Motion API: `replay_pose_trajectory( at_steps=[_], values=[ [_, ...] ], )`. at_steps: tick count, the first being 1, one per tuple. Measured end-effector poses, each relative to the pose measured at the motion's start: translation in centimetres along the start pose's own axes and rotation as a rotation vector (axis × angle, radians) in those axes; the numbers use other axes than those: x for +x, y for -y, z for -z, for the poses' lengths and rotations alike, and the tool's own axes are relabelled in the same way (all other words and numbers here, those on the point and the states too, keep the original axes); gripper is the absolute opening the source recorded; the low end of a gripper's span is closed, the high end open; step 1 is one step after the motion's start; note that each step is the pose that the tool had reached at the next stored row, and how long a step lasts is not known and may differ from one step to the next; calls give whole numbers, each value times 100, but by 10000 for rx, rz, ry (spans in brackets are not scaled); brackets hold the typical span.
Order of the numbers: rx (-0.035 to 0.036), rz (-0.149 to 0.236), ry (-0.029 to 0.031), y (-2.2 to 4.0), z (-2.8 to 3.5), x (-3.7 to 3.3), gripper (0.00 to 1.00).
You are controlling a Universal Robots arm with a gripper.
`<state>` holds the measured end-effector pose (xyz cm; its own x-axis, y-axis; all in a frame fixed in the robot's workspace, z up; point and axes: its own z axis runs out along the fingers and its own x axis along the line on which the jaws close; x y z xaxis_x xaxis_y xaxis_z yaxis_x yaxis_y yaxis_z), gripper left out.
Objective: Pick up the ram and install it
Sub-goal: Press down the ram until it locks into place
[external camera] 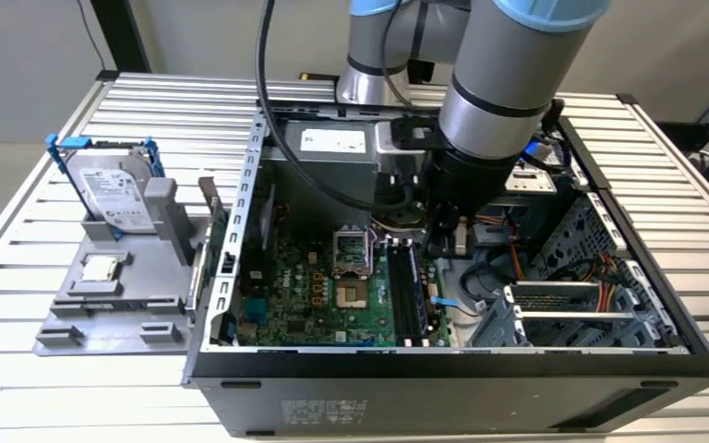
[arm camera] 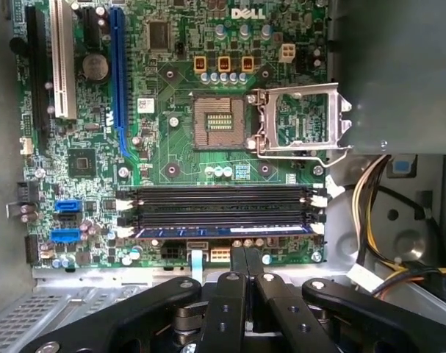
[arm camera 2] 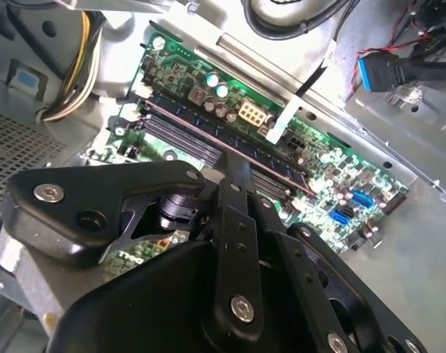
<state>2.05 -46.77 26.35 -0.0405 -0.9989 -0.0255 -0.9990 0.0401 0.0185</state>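
The arm reaches down into the open computer case (external camera: 601, 277), which lies on a slatted metal table (external camera: 34, 388). In the first wrist view the gripper (arm camera: 245, 259) has its two black fingers (arm camera: 237, 265) pressed together, with nothing between them, their tips just beside the memory slots (arm camera: 221, 200) on the green motherboard (arm camera: 171, 147). The ram (arm camera: 223, 230) appears to sit seated in the slot nearest the gripper, a bluish strip lying flat along the slot's length between white latches at either end; how fully it is pressed home is hard to judge. The other slots beside it are dark and bare. In the second wrist view the closed fingers (arm camera 2: 234, 158) point at the same row of slots (arm camera 2: 208, 143). The processor socket (arm camera: 220, 123) stands open, its metal retention frame (arm camera: 302, 121) swung aside. In the exterior view, a silver hard drive (external camera: 114, 191) in a blue bracket leans upright in a grey holder (external camera: 114, 295) on the exterior view's left, well apart from the case, with a small square processor chip (external camera: 100, 268) lying on that holder.
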Motion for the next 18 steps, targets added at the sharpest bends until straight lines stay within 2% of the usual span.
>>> replay_pose_trajectory(
  at_steps=[3, 7, 12, 16, 18],
  values=[
    [-1, 1, 2, 2, -47, 5, 0],
    [-8, 0, 1, 2, -52, 4, 0],
    [-8, 2, 2, -1, -134, 19, 0],
    [-7, -5, 0, 2, -188, 110, 0],
    [-7, -16, 2, 3, -226, 133, 0]
  ],
)
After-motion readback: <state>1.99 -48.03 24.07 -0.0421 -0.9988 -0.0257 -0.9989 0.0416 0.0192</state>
